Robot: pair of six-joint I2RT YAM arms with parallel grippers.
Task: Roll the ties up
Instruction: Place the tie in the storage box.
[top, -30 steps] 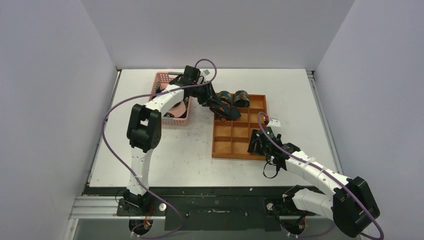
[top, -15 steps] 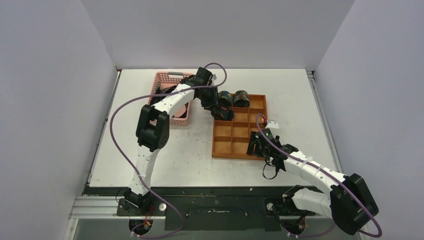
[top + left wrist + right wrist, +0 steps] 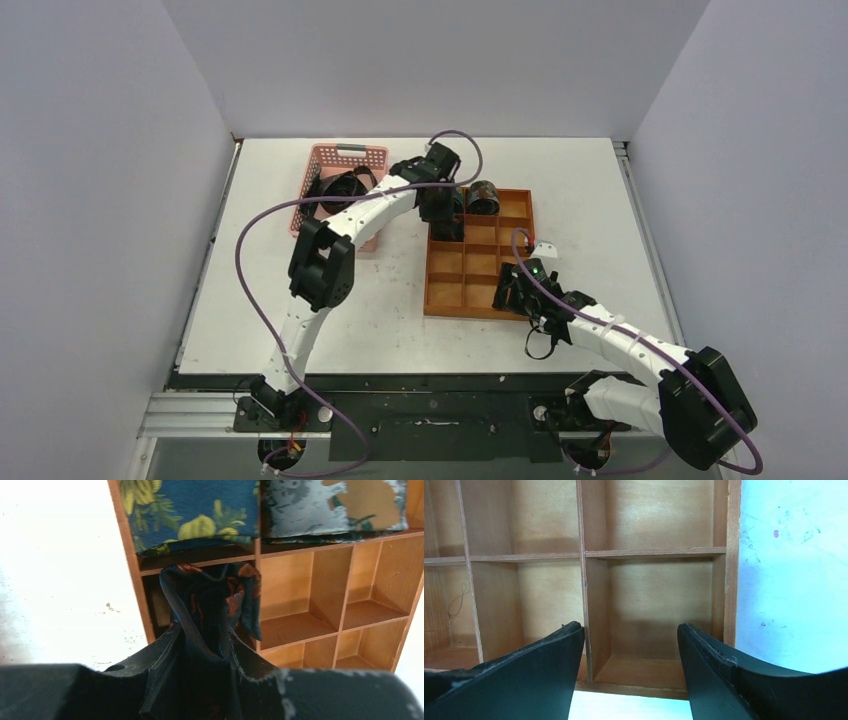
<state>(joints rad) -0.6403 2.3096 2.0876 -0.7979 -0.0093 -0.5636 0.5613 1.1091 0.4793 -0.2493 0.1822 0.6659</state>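
On the top camera, I saw the left gripper (image 3: 446, 218) reaching down over the upper left corner of the orange compartment tray (image 3: 447, 293). The tray lay right of centre on the white worktop (image 3: 600, 200). A rolled tie (image 3: 485, 197) sat in the tray's top row. To the tray's left, the pink mesh basket (image 3: 335, 152) held more dark ties (image 3: 345, 186). The right gripper (image 3: 512, 287) hovered at the tray's lower right corner.

On the left wrist camera, the jaws of the left gripper (image 3: 202, 632) pinched a bunched dark tie with orange-red motifs (image 3: 210, 597) at frame centre, over the leftmost second-row compartment. Above it, a blue leaf-print tie (image 3: 195, 510) and a grey-and-tan tie (image 3: 330, 505) filled two top-row compartments.

On the right wrist camera, the jaws of the right gripper (image 3: 629, 645) stood spread with nothing between them, over bare compartments of the tray (image 3: 659, 595).
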